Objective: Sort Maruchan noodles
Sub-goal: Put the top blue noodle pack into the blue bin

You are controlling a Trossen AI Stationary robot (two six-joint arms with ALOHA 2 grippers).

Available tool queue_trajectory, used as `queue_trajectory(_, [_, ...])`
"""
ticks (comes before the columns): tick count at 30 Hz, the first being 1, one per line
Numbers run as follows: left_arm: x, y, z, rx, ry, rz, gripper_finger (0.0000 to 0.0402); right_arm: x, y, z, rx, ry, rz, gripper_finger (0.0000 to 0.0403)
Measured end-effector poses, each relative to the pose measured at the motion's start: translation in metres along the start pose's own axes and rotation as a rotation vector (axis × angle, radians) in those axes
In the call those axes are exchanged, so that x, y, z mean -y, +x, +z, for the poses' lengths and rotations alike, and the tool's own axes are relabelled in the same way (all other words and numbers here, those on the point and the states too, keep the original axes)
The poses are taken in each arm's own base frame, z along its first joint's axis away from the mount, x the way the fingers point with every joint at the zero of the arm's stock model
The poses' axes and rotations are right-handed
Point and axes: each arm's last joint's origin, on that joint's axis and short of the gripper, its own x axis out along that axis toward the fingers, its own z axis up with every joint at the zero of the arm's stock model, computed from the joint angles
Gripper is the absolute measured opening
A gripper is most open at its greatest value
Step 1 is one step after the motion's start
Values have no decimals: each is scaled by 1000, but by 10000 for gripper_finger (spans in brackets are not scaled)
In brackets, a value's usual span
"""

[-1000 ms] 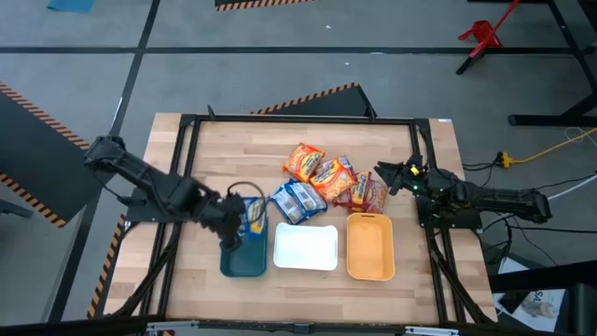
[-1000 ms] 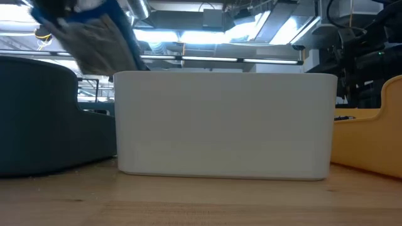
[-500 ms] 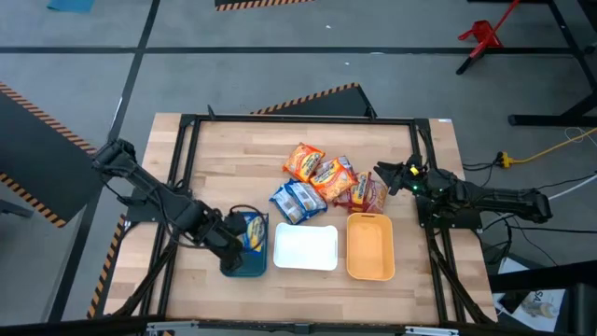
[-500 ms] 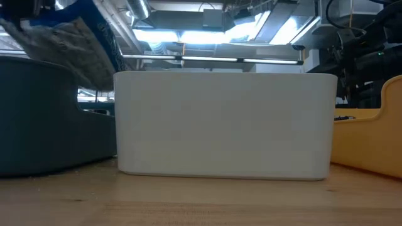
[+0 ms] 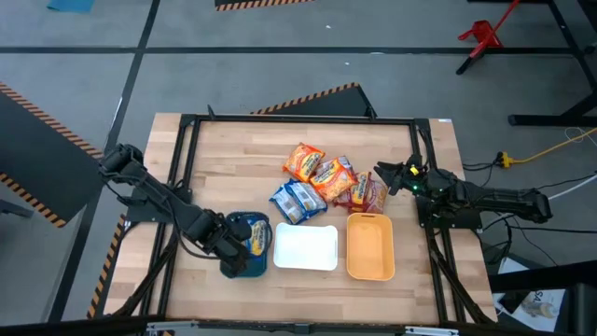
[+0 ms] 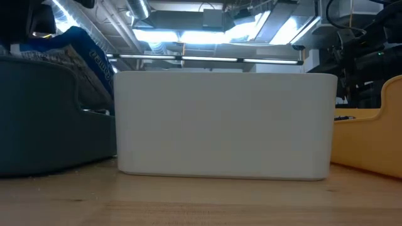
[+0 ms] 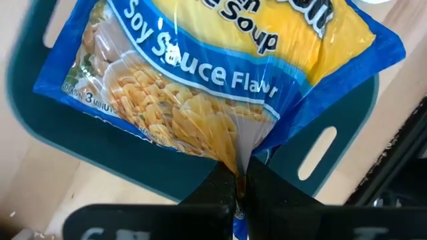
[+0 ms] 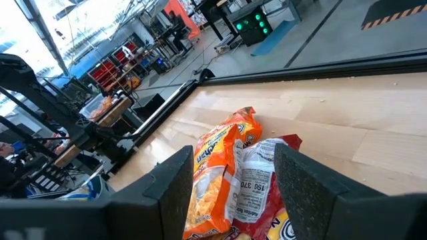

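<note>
At the table's near edge, the left gripper (image 7: 239, 190) pinches the crimped end of a blue packet (image 7: 220, 73) over the teal tray (image 5: 244, 259), fingers closed tight on the seam. The packet looks light, crinkly and limp, so a seam or corner seems the safest hold. Beside it stand a white tray (image 5: 305, 247) and an orange tray (image 5: 369, 246), close together. Farther back, the remaining packets (image 5: 322, 177) lie in a loose pile, overlapping. The right gripper (image 8: 230, 180) waits beside them with fingers spread apart, bare wood beyond.

White tray (image 6: 223, 122) hides table behind in low view; blue packet (image 7: 220, 73) top cut off.
</note>
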Motion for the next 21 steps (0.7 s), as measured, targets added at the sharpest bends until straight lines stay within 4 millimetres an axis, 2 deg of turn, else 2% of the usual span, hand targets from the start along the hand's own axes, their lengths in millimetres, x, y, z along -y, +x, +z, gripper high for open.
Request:
queue_trajectory(10, [7,21,1,-25,5,45,2,0,0,-1,-13,-1,13,195])
queue_trajectory(15, [8,23,1,-37,-11,49,2,0,0,0,-13,-1,14,195])
queue_trajectory(21, [10,22,0,19,-144,58,2,0,0,-1,-13,-1,13,195])
